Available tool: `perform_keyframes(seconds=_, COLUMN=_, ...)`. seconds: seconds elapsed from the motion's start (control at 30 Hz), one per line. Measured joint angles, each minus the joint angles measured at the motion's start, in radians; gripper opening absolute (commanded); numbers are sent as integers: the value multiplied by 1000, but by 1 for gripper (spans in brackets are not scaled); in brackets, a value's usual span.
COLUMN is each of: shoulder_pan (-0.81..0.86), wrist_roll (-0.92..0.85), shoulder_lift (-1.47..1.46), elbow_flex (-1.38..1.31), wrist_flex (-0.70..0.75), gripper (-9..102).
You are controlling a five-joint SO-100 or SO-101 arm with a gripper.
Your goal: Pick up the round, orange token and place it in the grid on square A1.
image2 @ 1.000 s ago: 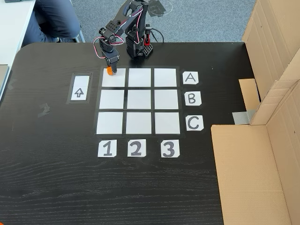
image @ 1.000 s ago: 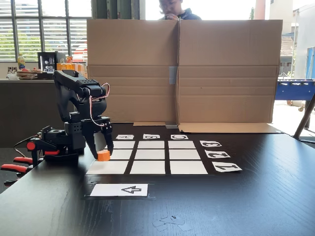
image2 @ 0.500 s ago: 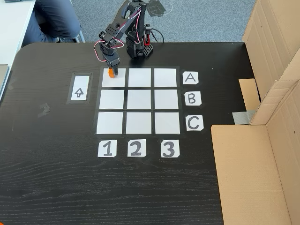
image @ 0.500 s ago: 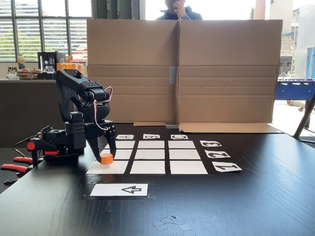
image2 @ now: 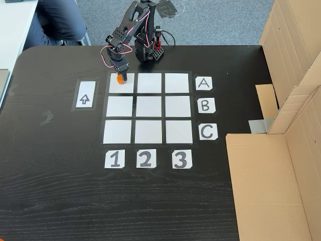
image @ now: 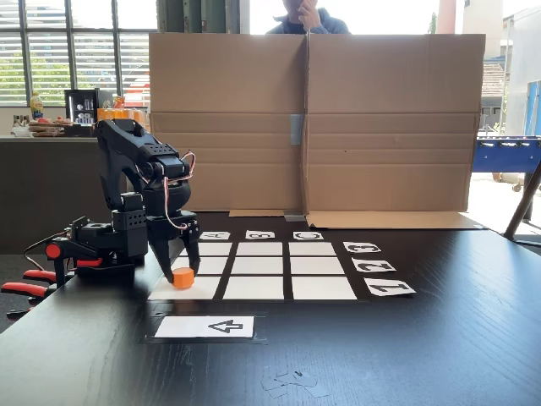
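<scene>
Landmark: grid [image2: 148, 107]. Arrow card [image2: 85, 94] lies just left of grid in your top-down fixed view. Gripper [image: 181, 272] hangs over grid's top-left cell, square A1 [image2: 128, 86], fingers pinching round, orange token [image: 183, 278]. Token sits low over square A1; contact with paper not discernible. Letter cards [image2: 203, 83] flank grid right.

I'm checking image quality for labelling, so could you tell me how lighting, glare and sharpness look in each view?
In the low fixed view, the windows behind the cardboard are blown out, the arm is dark against them, and the token stays sharp. In the high fixed view, light is even, soft sheen lies on the table, and the grid is crisp.
</scene>
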Motion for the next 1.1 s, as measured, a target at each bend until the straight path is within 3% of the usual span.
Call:
perform_keyframes(seconds=0.23, shoulder_pan=0, wrist_roll=0, shoulder_lift=-12, elbow_flex=0, wrist_flex=-14, gripper=12)
perform_keyframes(seconds=0.77, shoulder_pan=0, wrist_roll=0, shoulder_lift=-29, elbow_flex=14, wrist_flex=-44, gripper=28)
perform_keyframes(seconds=1.1, shoulder_pan=12, wrist_roll=0, shoulder_lift=-32, elbow_flex=14, wrist_flex=-66, gripper=32)
